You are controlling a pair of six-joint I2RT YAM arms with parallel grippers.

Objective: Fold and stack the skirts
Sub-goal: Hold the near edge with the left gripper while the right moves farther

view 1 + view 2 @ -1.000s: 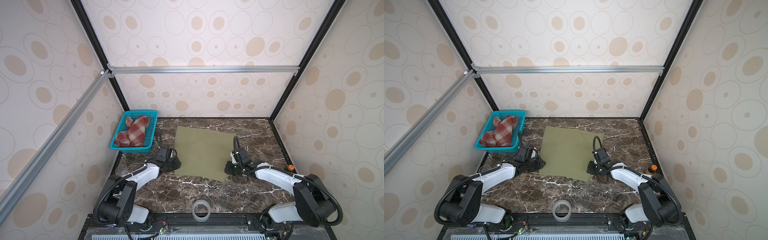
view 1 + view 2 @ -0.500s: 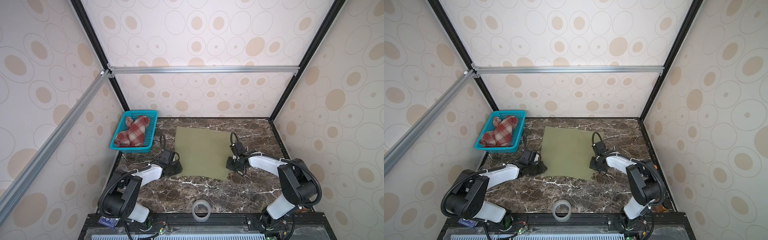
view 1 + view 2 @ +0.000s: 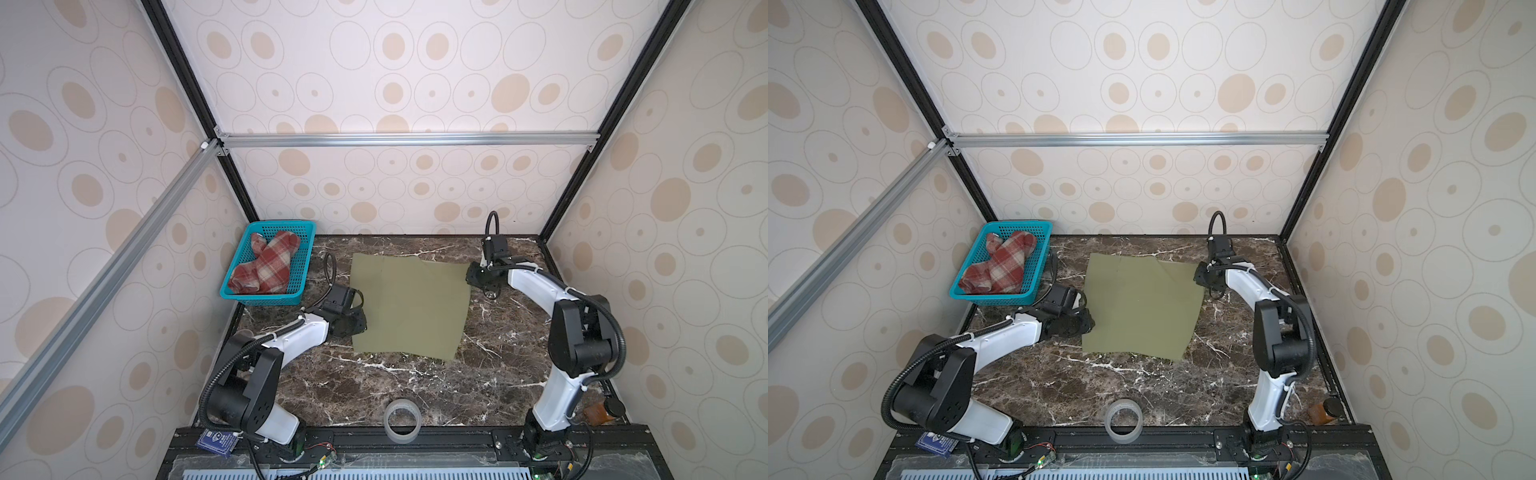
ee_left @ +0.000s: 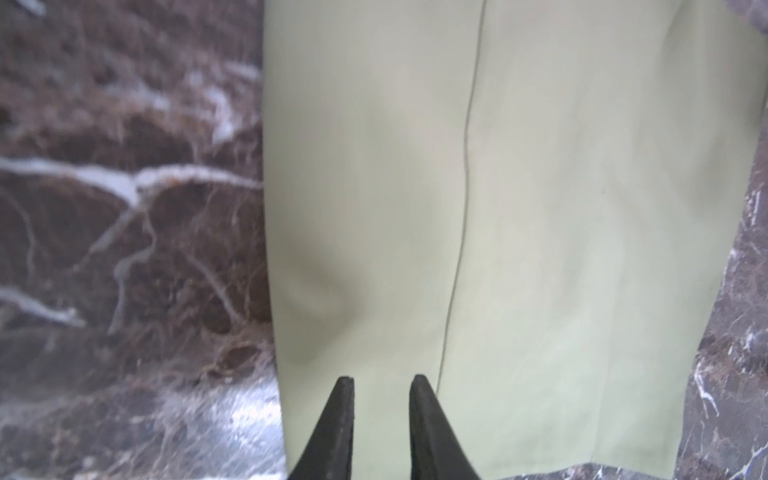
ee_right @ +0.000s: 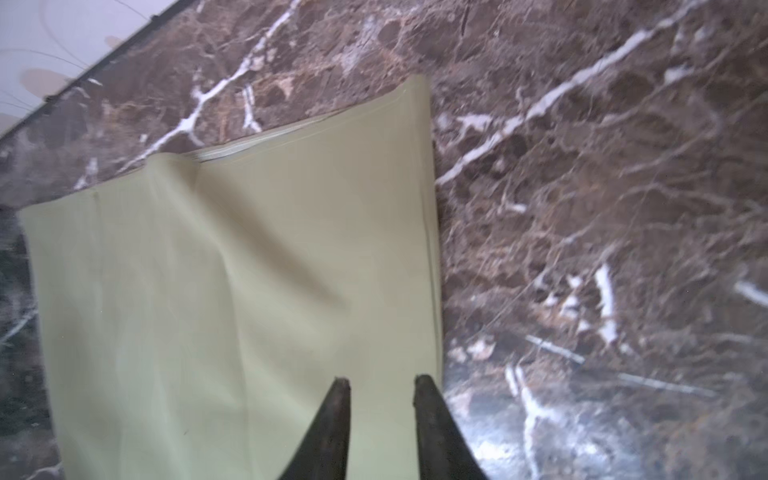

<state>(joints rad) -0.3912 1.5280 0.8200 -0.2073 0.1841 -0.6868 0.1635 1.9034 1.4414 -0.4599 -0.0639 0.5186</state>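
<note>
Olive-green skirt (image 3: 409, 309) lies spread flat on the table (image 3: 374, 386), centre to far half, nearest the far edge. One layer visible, no fold made. We judge the task is at its start.

Plaid skirt (image 3: 266, 268) sits bunched in the teal basket (image 3: 266, 296) at the table's far left corner. It is well apart from the green one. Probably parked there to keep the working area free for one garment at a time.

Left end effector (image 4: 382, 379) is low over the green skirt's left-hand border, about midway along it. Fingers are narrowly parted and cloth shows flat in the gap. We see nothing pinched.

Right end effector (image 5: 382, 380) is at the skirt's far right corner, near the table's far edge. Jaws are slightly apart and the fabric lies flat beneath, not gripped. The right wrist view shows a shallow diagonal crease, with a pale strip of hem or lining showing at the far border.

The two arms bracket the cloth on opposite sides. We read this as positioning for a two-point pickup, so that the thin fabric lifts evenly.

We expect the thin cloth to be hard to catch off the hard marble. The fingers may slide over it or drag it askew.

Tape roll (image 3: 401, 434) stands at the near edge, clear of the work.
</note>
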